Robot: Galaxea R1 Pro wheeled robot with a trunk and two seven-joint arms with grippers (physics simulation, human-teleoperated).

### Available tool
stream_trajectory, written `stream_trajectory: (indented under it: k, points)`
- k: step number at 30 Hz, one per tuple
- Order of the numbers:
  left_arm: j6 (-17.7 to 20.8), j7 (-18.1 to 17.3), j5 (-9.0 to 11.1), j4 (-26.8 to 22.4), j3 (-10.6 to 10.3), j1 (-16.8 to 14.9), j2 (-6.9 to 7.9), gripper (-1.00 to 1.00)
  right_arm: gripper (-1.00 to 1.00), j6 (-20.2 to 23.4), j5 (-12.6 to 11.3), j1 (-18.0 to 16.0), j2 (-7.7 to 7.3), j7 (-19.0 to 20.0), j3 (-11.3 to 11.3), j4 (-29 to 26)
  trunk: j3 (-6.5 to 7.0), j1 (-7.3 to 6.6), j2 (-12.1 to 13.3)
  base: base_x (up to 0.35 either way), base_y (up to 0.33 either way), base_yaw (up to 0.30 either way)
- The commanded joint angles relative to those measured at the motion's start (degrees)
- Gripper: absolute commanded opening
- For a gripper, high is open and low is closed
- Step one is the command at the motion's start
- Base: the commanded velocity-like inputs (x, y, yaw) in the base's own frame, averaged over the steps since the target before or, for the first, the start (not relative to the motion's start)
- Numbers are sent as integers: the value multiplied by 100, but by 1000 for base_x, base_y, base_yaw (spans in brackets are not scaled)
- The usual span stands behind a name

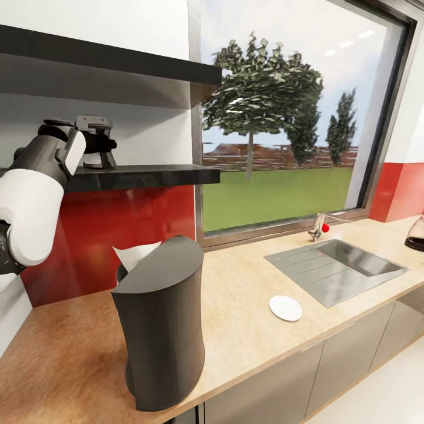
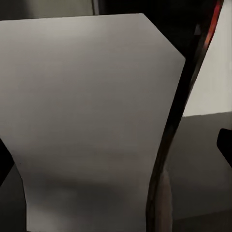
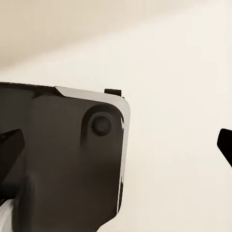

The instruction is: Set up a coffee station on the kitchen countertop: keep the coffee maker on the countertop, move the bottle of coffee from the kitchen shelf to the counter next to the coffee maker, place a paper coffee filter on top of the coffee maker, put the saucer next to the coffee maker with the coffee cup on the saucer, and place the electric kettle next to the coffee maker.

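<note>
kitchen shelf: left arm raised, reaching onto it; left pincer state unclear.

I'm seeing the coffee maker looking matt dark grey, like plastic. The countertop is showing light wood grain, the sink brushed steel. The shelf is gleaming glossy black. The filter is looking like thin white paper, the saucer smooth white.

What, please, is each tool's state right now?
Left tool: fingertips spread at the wrist view's edges, open, holding nothing.
Right tool: fingertips likewise spread, open, holding nothing.
</note>
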Motion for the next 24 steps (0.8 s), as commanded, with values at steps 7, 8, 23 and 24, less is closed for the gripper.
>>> stream_trajectory:
  k: [7, 8, 23, 24]
  points:
    - [21, -1, -33, -40, 37, 40, 1, 100, 100, -19, 41, -2, -2, 11, -3, 5, -2, 2, -4, 6, 0, 0]
    - [21, 0, -32, -38, 39, 43, 1, 100, 100, -19, 41, -2, -2, 11, -3, 5, -2, 2, -4, 1, 0, 0]
    - [28, 5, -32, -24, 40, 44, 1, -100, 100, -19, 41, -2, -2, 11, 1, 5, -2, 2, -4, 0, 0, 0]
    - [28, 7, -31, -35, 40, 43, 1, -100, 100, -19, 41, -2, -2, 11, 3, 5, -2, 2, -4, 0, 0, 0]
